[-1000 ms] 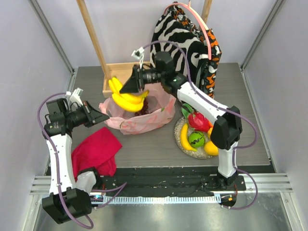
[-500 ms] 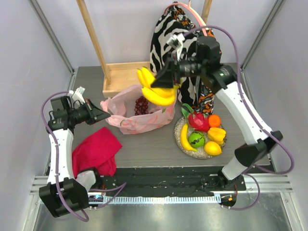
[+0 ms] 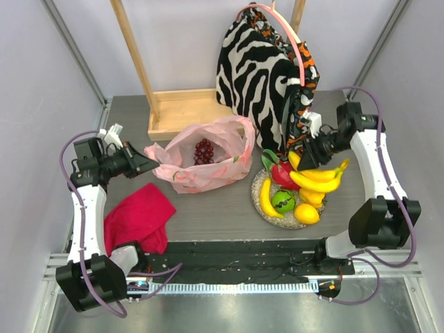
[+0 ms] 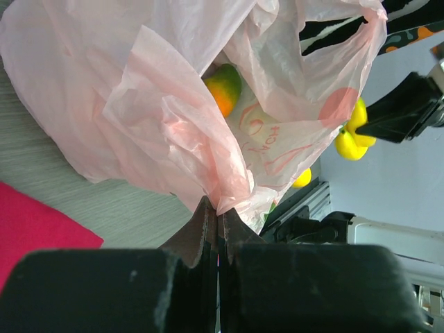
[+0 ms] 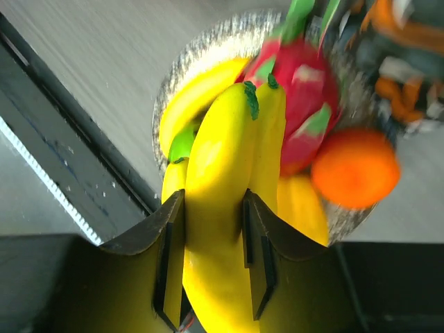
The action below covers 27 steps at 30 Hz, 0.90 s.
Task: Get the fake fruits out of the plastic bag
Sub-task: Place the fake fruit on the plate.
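One red cloth [image 3: 139, 216] beside plastic bag [image 3: 198, 182]; zebra bag [image 3: 257, 69] behind plate [image 3: 256, 195]

Desk [image 3: 208, 211] layout: bag in the middle, plate to its right.
The plastic bag [image 3: 208, 170] lies mid-desk with grapes [image 3: 204, 150] inside it, and the left end effector [image 3: 154, 166] pinches its left edge. Behind it sits a wooden tray [image 3: 182, 111], and behind-right stands a fabric bag [image 3: 260, 76]. A cloth [image 3: 139, 215] lies front-left. The plate [image 3: 256, 192], right of the plastic bag, carries loose fruits [image 3: 282, 201]. The right end effector [image 3: 305, 159] holds the banana bunch [image 3: 318, 178] over them, perhaps touching.
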Available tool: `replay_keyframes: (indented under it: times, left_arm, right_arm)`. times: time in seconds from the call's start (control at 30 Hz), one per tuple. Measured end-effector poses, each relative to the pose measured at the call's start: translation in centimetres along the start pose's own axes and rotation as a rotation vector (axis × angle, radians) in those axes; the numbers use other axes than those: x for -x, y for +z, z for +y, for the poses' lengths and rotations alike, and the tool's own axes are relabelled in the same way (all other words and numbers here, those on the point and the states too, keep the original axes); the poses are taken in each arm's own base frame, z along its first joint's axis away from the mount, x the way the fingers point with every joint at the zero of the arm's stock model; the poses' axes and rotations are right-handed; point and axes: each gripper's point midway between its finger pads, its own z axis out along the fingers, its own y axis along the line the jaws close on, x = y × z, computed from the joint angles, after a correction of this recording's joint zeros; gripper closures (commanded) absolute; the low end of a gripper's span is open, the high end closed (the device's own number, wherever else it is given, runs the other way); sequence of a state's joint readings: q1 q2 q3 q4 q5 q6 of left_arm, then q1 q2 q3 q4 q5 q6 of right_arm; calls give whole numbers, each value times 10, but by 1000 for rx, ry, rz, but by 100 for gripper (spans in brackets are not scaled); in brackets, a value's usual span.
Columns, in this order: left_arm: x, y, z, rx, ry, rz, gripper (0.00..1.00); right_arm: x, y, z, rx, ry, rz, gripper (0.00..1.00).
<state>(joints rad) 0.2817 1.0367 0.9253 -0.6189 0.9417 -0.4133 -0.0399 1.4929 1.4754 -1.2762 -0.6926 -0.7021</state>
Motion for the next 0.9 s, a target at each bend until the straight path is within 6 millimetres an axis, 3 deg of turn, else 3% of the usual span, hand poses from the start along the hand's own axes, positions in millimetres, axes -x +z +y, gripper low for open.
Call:
replay_keyframes:
  times: [0.07, 0.17, 0.37, 0.43, 0.63, 0.7, 0.9]
  left_arm:
    - [0, 1, 1, 0, -1, 1, 100]
    - [1, 3, 2, 0, -7, 5, 100]
    - [2, 4, 1, -3, -13, 5, 100]
    - [1, 5, 2, -1, -17, 5, 100]
    - [-10, 6, 9, 7, -38, 15, 100]
    - [-11, 6, 9, 8, -38, 15, 100]
    - [-18, 3, 9, 20, -33, 9, 100]
  right_arm:
    - [-22, -5, 0, -32, 33, 22, 99]
    - [-34, -12, 24, -29, 12, 14, 99]
    - [-9, -16, 56, 3, 86, -128, 99]
    - [-3, -4, 67, 26, 128, -158, 99]
    - [-10, 55, 135, 186, 245, -100, 99]
    - [-8, 66, 135, 174, 300, -86, 99]
    - [7, 101, 93, 42, 511, -81, 99]
